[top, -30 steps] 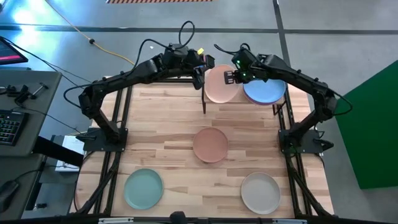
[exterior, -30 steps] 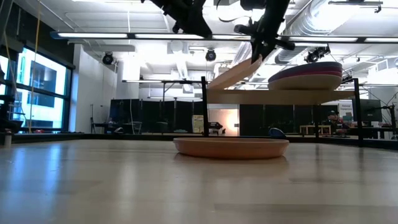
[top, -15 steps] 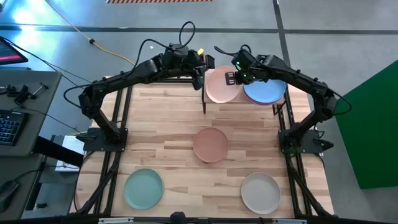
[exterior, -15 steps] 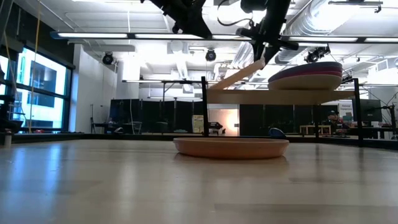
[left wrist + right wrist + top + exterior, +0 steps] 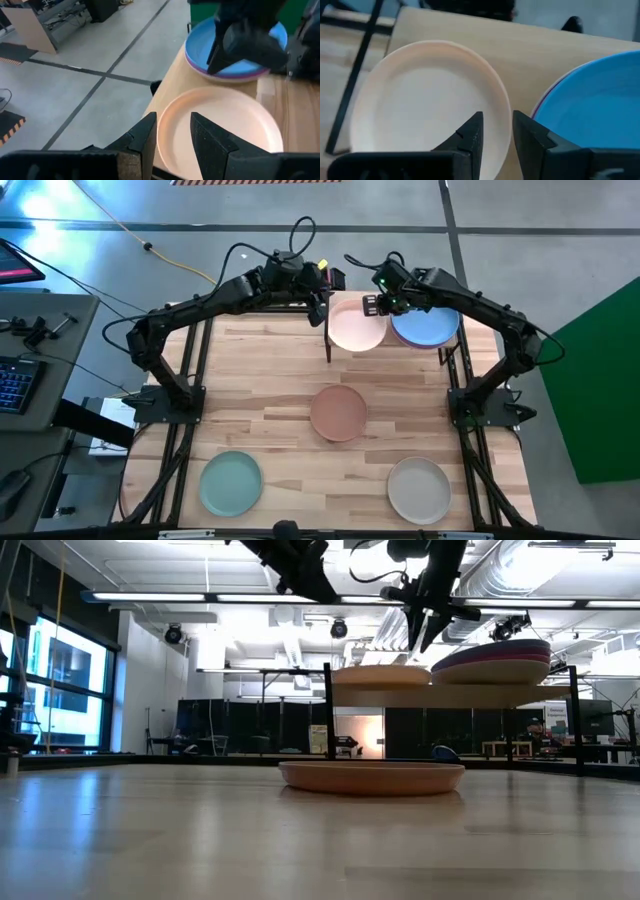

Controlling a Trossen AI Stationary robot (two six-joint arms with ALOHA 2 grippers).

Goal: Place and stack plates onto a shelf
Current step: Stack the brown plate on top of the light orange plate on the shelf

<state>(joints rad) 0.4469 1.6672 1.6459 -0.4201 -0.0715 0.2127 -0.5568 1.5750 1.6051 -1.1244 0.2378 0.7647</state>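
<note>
The round, shallow, matte peach plate (image 5: 356,330) lies flat on the small raised light-wood shelf (image 5: 450,695) with thin black legs, just beside the blue plate (image 5: 428,326) topping a stack there. My right gripper (image 5: 374,304) hovers over the shelf above the peach plate's rim, fingers (image 5: 470,134) spread a little, holding nothing. My left gripper (image 5: 322,283) hangs at the shelf's outer edge, fingers (image 5: 146,137) slightly parted, also empty.
</note>
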